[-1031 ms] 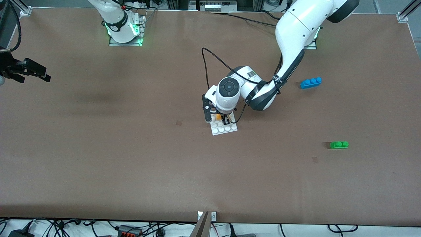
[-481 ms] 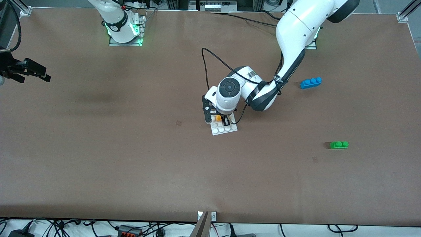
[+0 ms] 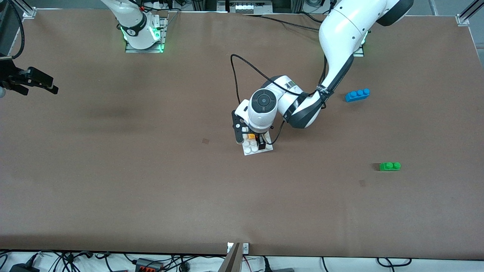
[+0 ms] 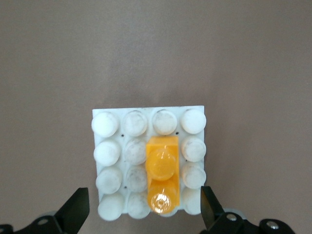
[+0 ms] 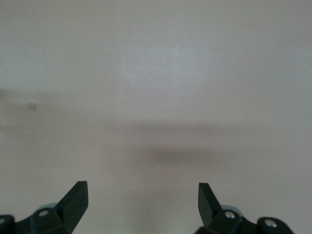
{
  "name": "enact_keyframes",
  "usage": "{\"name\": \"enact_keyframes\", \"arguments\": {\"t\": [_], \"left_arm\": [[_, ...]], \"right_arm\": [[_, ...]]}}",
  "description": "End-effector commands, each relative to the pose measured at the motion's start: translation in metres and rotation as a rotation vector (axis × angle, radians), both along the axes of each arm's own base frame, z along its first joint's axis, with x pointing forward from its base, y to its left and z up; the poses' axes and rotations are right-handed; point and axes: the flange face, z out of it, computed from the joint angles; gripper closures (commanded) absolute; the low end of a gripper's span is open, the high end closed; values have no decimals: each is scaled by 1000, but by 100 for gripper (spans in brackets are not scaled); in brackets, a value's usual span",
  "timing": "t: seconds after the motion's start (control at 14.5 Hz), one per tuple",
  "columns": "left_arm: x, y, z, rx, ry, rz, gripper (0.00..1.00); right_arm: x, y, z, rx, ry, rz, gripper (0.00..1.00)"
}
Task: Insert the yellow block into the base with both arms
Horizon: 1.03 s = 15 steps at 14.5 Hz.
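Note:
The white studded base (image 3: 252,150) lies mid-table. The yellow block (image 3: 251,136) sits on its studs; in the left wrist view the yellow block (image 4: 162,180) covers the two middle studs of an inner column of the base (image 4: 106,153). My left gripper (image 3: 250,141) hovers just over the base, open, and its fingers (image 4: 75,214) straddle the plate without touching the block. My right gripper (image 3: 53,86) waits open over bare table at the right arm's end, and the right wrist view shows my right gripper (image 5: 142,200) holding nothing.
A blue three-stud brick (image 3: 357,95) lies toward the left arm's end of the table, farther from the front camera than the base. A green two-stud brick (image 3: 390,166) lies nearer the camera at that same end. A black cable (image 3: 236,75) loops over the left wrist.
My left gripper has opened and let go of the yellow block, which stays seated on the base. The left hand has shifted slightly. The right arm has not moved.

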Motion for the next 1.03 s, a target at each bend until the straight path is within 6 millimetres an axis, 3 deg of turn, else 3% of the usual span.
{"name": "enact_keyframes", "arguments": {"t": [0.0,0.34,0.55,0.69,0.83,0.96], "left_arm": [[15,26,35,38,-4,41,0],[21,50,69,55,27,76,0],[32,74,92,69,22,113,0],[37,86,95,71,28,128,0],[35,83,95,74,36,128,0],[26,69,91,62,51,157,0]], "right_arm": [[0,0,5,17,1,8,0],[0,0,5,17,1,8,0],[0,0,5,17,2,8,0],[-1,-1,4,19,14,8,0],[-2,-1,5,19,16,5,0],[-2,-1,5,20,16,6,0]]}}
